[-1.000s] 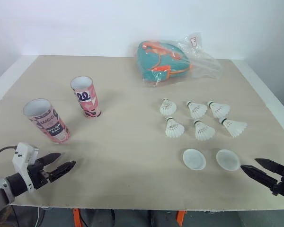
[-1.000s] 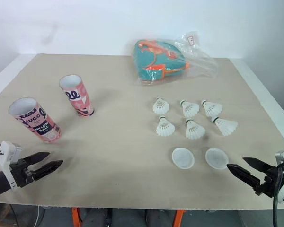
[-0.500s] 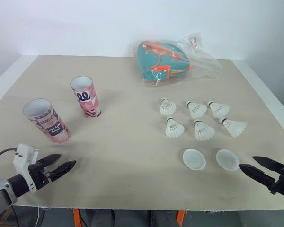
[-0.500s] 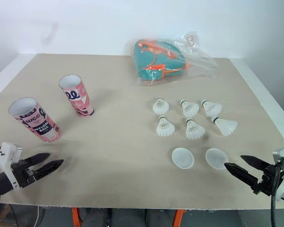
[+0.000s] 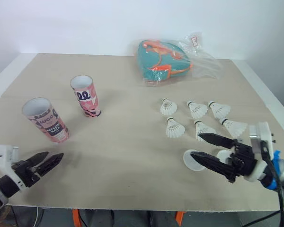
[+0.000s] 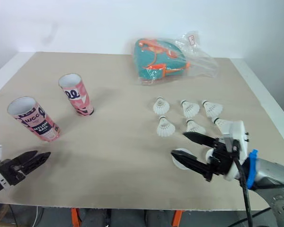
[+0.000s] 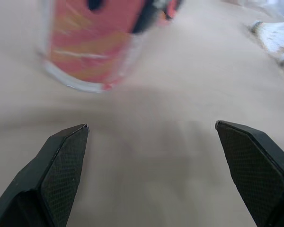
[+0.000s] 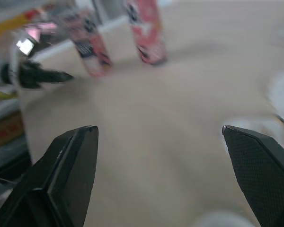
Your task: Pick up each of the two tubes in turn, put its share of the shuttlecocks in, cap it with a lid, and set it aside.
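Note:
Two pink open-topped tubes stand on the left of the table, the near tube [image 5: 45,119] and the far tube [image 5: 86,96]. Several white shuttlecocks [image 5: 174,128] lie in two rows at the right. Below them lie two white lids [image 5: 193,161], partly covered by my right gripper [image 5: 196,146]. It hovers open over them, its fingers pointing left. My left gripper [image 5: 55,154] is open near the front left edge, short of the near tube [image 7: 92,42]. Nothing is held in either gripper.
A teal and orange bag in clear plastic [image 5: 166,59] lies at the back centre-right. The table's front edge [image 5: 132,207] runs just below both grippers. Bare tabletop lies between the tubes and the shuttlecocks.
My right gripper has swung in from the front right corner to over the lids, turned leftward. My left gripper has drawn back slightly toward the front left.

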